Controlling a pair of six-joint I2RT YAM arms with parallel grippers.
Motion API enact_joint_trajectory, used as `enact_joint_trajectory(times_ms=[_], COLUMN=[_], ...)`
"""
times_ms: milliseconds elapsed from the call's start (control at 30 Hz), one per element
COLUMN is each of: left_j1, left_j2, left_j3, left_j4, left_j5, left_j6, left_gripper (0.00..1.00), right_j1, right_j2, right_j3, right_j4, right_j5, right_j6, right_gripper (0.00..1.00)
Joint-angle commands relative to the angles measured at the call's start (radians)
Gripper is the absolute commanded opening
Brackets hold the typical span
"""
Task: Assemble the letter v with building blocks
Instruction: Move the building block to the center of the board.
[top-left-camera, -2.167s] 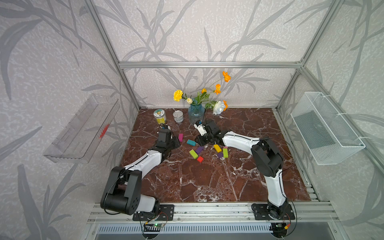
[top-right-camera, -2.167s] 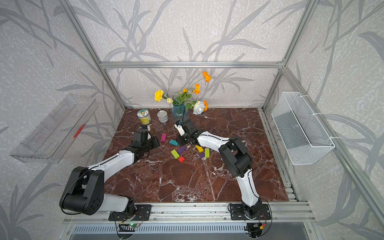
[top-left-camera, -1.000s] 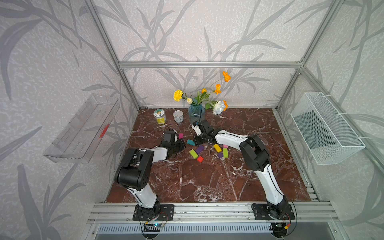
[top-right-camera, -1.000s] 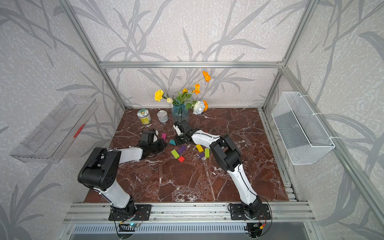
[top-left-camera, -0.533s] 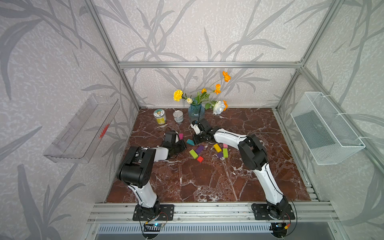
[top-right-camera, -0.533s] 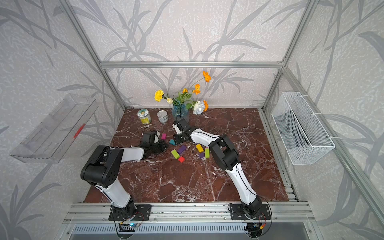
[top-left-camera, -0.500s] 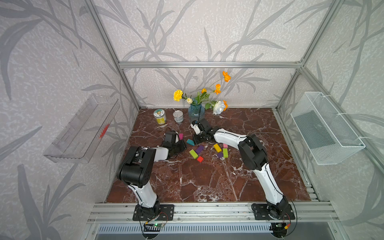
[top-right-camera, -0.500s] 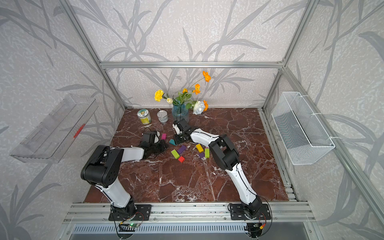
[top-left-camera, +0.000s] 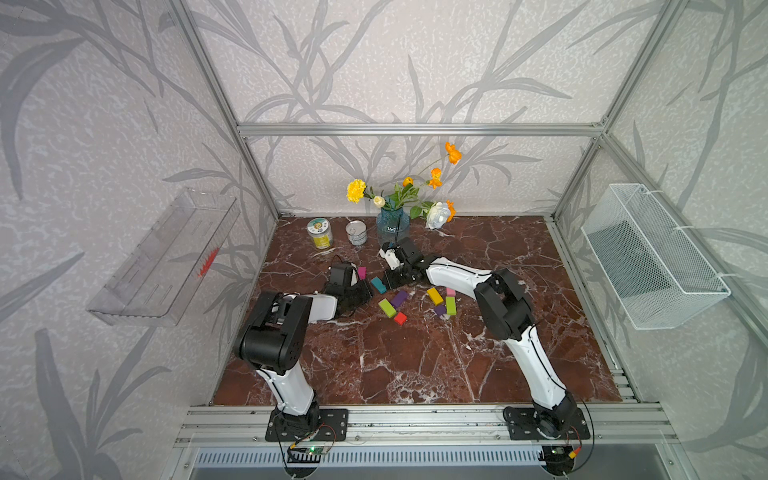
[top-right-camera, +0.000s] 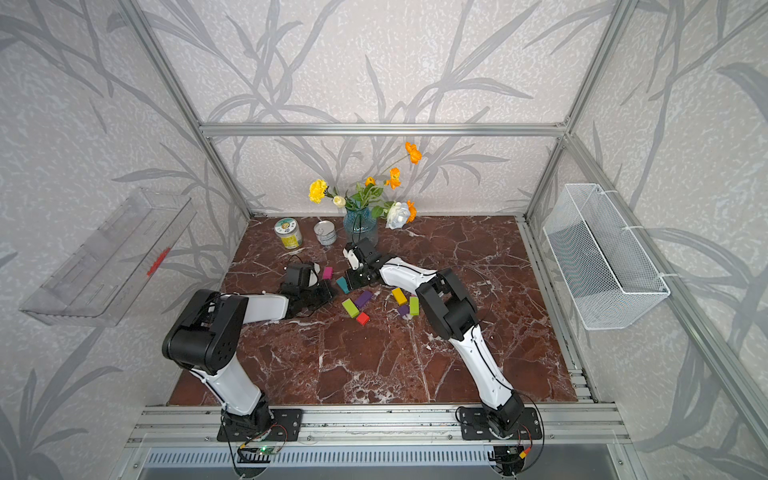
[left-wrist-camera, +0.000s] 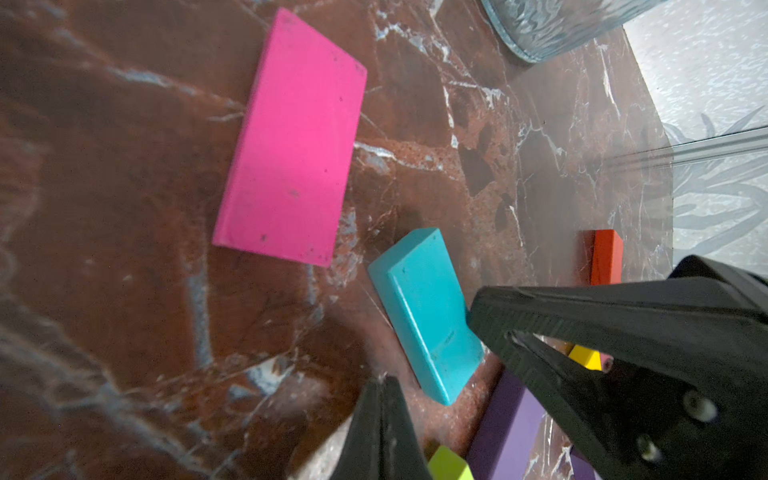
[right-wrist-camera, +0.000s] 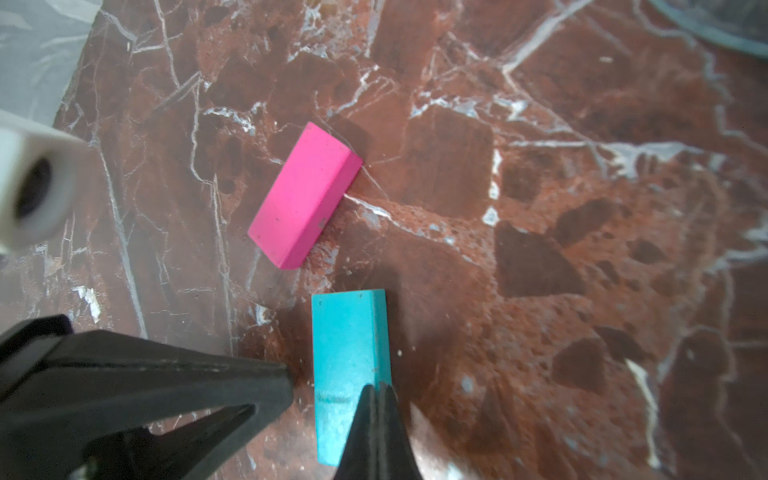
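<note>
Low over the red-brown marble tabletop (top-left-camera: 415, 365), the right gripper (right-wrist-camera: 328, 388) hangs with its black jaws a narrow gap apart and nothing clamped. One fingertip overlaps the near end of a teal rectangular building block (right-wrist-camera: 349, 332), though whether it touches cannot be told. The left gripper (left-wrist-camera: 426, 343) points at the same teal block from the opposite side, its jaws likewise slightly parted and empty. Just beside the teal block, but apart from it, a magenta rectangular block (right-wrist-camera: 303, 195) lies flat at an angle.

Further out, in a top view, the other blocks lie loose near the right arm: a lime green bar (top-left-camera: 387, 308), a purple bar (top-left-camera: 400, 298), a small red cube (top-left-camera: 400, 318), a yellow block (top-left-camera: 434, 295), a second lime green bar (top-left-camera: 450, 305), a small purple cube (top-left-camera: 440, 310) and a pink block (top-left-camera: 451, 292). The left wrist view also catches a red bar (left-wrist-camera: 606, 257). No V is laid out yet, so the job looks barely begun. Behind the grippers stand a blue glass vase of flowers (top-left-camera: 392, 226), a yellow-labelled can (top-left-camera: 319, 233) and a plain silver can (top-left-camera: 356, 232).

The hazard, judged from here, is that two grippers crowd one small block. A closing move by either could strike the other's fingers or skid the teal block into the magenta one. A swing toward the back could clip the vase.
</note>
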Motion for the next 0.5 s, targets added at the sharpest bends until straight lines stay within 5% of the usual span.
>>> enact_joint_trajectory(times_ms=[0,467], left_j1=[-0.004,-0.004], left_j2=[0.028,-0.016], left_j3=[0.032,-0.008], left_j4=[-0.013,-0.032], left_j5=[-0.003,-0.039], left_j6=[0.01,0.025], left_gripper=[0.0,0.0], right_j1=[0.008,0.023], right_j2=[0.055,0.052], right_j3=[0.034,-0.009], right_j4=[-0.056,-0.012], right_j5=[-0.028,-0.106], right_j6=[0.005,0.042], right_gripper=[0.0,0.0])
